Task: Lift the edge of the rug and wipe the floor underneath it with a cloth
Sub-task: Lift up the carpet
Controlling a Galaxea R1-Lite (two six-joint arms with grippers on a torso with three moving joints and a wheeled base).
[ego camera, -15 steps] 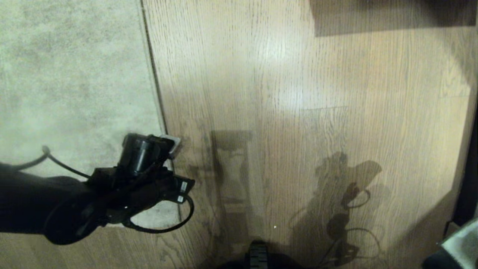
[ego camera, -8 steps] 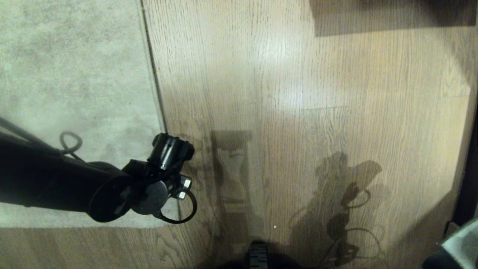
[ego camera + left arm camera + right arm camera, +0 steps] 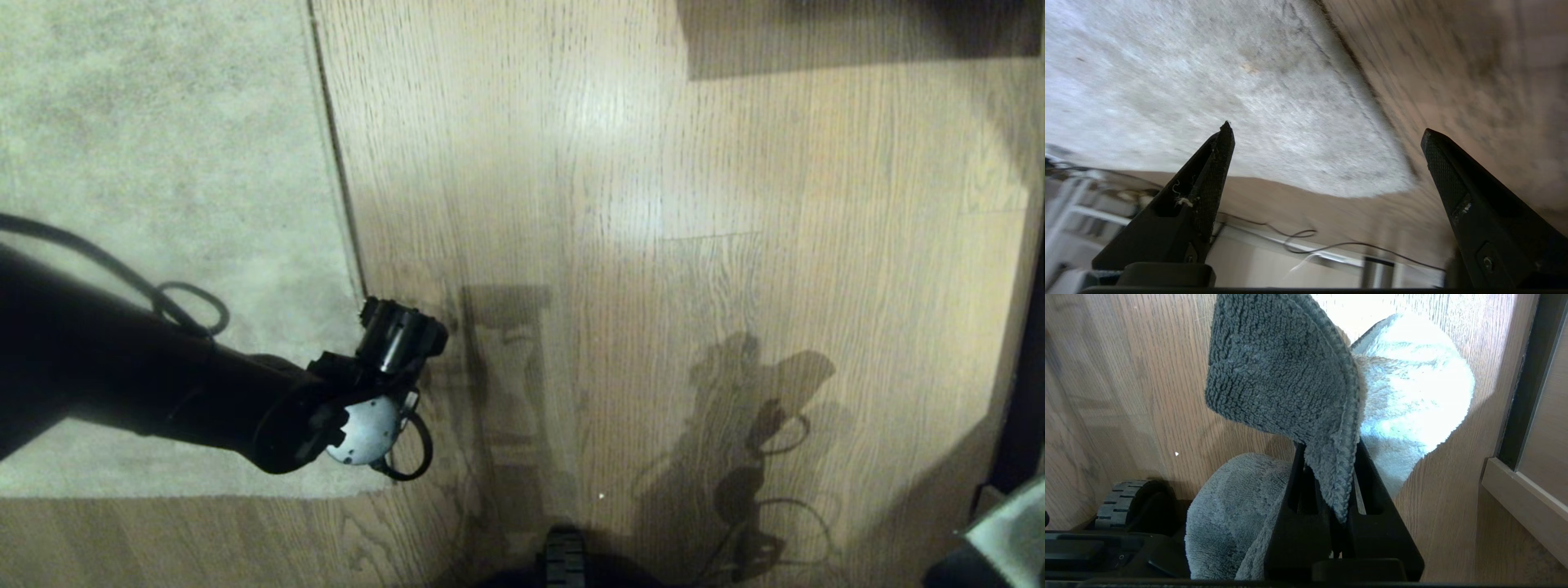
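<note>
The pale mottled rug (image 3: 163, 163) lies flat on the wood floor (image 3: 653, 204). The rug edge (image 3: 339, 180) runs away from me, and its square corner (image 3: 384, 490) is nearest me. My left arm's wrist (image 3: 400, 343) hangs over that edge just above the corner, hiding the fingers in the head view. In the left wrist view the left gripper (image 3: 1327, 136) is open and empty, with the rug's corner (image 3: 1388, 179) between its fingers. My right gripper (image 3: 1331, 451) is parked at the lower right, shut on the cloth (image 3: 1282, 375), whose pale side (image 3: 1412, 396) hangs behind.
My base wheel (image 3: 563, 559) sits at the bottom centre, also visible as a wheel (image 3: 1122, 498) in the right wrist view. A dark-framed cabinet (image 3: 1519, 486) stands close on the right. A loose cable (image 3: 1298, 241) lies along the baseboard beyond the rug.
My left arm has swung right across the rug until its wrist is over the edge, and the wrist has tipped downward. The right arm and cloth have stayed still.
</note>
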